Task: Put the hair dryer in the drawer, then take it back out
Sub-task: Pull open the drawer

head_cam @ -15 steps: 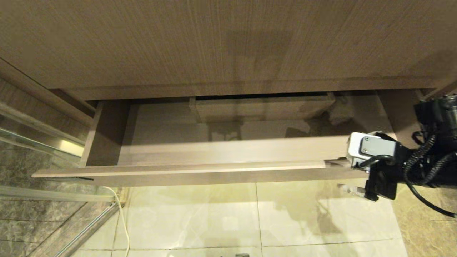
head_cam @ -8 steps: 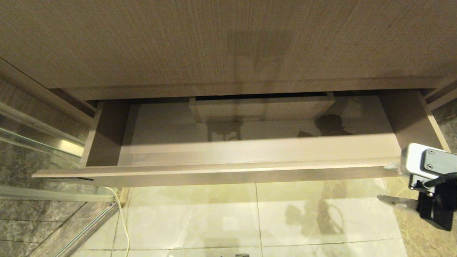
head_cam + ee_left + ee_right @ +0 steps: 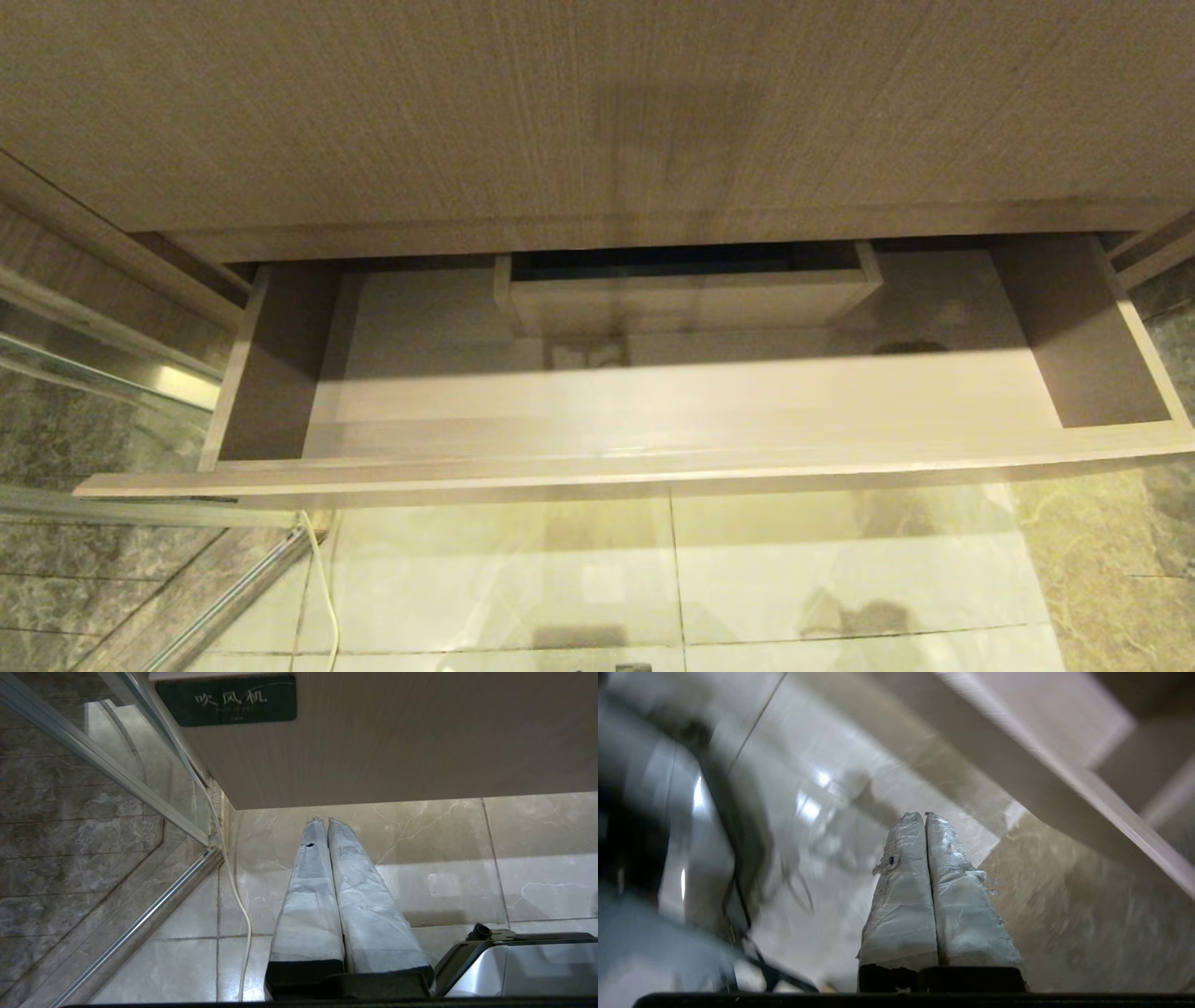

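Drawer (image 3: 635,448) seen pulled out from cabinet, nothing seen on its floor; boxed cut-out (image 3: 686,294) set at its back wall. Hair dryer not seen in any view. White cord (image 3: 317,579) trailed over floor tiles below drawer's left end. Left gripper (image 3: 325,822) held low over tiles beneath drawer front, fingers pressed together, nothing held. Right gripper (image 3: 923,815) held below drawer's front edge (image 3: 1064,793), fingers closed tight, nothing gripped.

right gripper (image 3: 925,816) jaws pressed together, empty | above floor tiles (image 3: 840,826) | drawer (image 3: 1064,798) nearby
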